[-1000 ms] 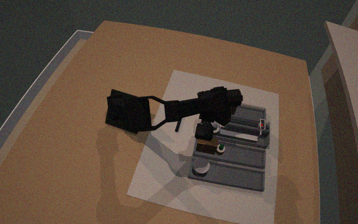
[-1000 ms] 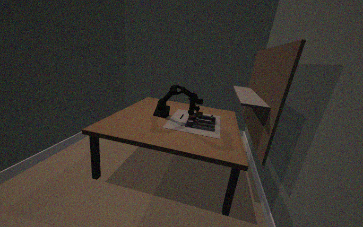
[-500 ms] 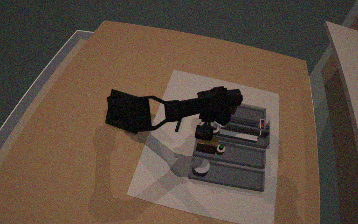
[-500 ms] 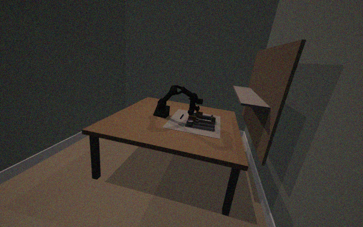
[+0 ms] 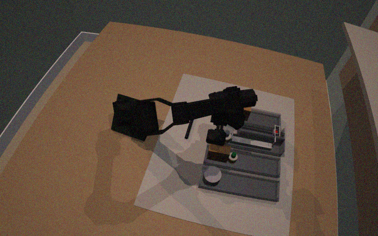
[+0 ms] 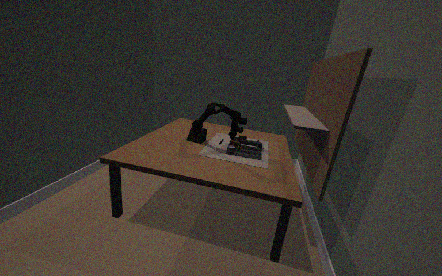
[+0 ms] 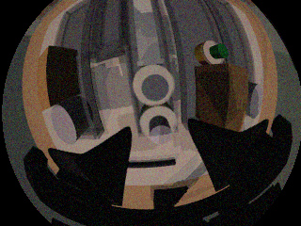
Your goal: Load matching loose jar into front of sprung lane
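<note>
Hovering over lane front, gripper [image 7: 158, 151] open fairly wide, gripping nothing. New jar [image 7: 158, 123] between fingers, clear of both, in lane [image 7: 143, 7]. Old jar [image 7: 153, 86] just behind it. Brown box [image 7: 221, 96], green-capped bottle [image 7: 213, 52] in neighbouring lane.

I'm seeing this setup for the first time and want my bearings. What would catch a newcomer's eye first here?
First, the black arm reaching from its base across the white mat to the grey lane rack. In the wrist view, two pale jars stand in a row in the middle lane, the nearer one between the open gripper fingers. A brown box and a small green-capped bottle sit in the next lane.
</note>
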`<state>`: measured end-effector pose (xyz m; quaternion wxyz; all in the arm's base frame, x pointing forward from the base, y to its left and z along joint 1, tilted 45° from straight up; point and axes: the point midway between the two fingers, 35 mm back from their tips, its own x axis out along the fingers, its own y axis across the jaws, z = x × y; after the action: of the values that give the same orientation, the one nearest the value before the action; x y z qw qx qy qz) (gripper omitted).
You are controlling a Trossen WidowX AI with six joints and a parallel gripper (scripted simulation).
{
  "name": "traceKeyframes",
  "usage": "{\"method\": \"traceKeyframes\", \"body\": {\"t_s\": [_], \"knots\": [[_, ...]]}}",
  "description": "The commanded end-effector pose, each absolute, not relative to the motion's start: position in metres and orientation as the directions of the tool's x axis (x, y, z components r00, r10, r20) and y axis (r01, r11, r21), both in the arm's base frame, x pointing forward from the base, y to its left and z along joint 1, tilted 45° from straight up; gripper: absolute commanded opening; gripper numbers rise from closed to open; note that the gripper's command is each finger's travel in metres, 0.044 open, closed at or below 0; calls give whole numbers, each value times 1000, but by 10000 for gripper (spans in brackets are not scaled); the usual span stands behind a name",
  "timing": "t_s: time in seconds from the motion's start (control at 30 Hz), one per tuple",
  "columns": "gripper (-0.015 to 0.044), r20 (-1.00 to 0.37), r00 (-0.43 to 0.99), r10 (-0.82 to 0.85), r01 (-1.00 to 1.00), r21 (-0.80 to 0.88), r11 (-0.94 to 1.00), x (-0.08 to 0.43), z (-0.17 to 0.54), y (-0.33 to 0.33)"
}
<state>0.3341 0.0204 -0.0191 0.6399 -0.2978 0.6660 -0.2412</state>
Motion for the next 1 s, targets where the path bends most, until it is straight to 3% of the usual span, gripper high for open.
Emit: {"method": "traceKeyframes", "body": {"t_s": [0.0,0.77,0.97], "knots": [[289,-713,-6,-701,-82,-698,711,331,-18,22],[289,-713,-10,-701,-85,-698,711,255,-14,19],[289,-714,-10,-700,-85,-696,712,264,10,44]]}}
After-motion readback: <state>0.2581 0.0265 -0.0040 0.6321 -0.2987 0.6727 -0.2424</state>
